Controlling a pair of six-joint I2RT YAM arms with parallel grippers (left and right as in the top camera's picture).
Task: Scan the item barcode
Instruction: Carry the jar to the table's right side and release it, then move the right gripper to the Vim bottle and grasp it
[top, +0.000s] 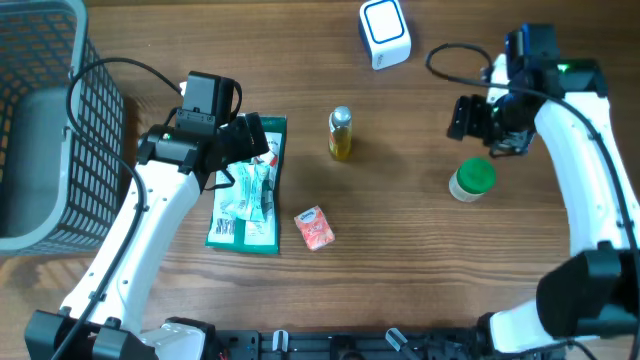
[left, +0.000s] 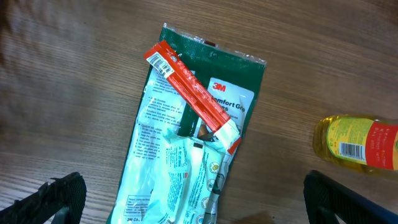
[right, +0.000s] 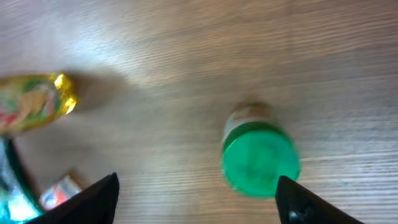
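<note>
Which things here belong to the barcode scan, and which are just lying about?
Job, likely: white-and-blue device, probably the scanner; green 3M pack below the open left gripper; green-lidded jar below the open right gripper.
Lying about: yellow bottle; small red packet; wire basket.

Left gripper and right gripper, jaws wide apart on both, nothing between them

The basket is sitting at the table's left edge. The packet is lying just right of it, with sachets lying on top. The bottle is resting right of the packet, and the pouch is lying in front, between them. The scanner is sitting behind the bottle, at the far edge. The jar is standing further right.
</note>
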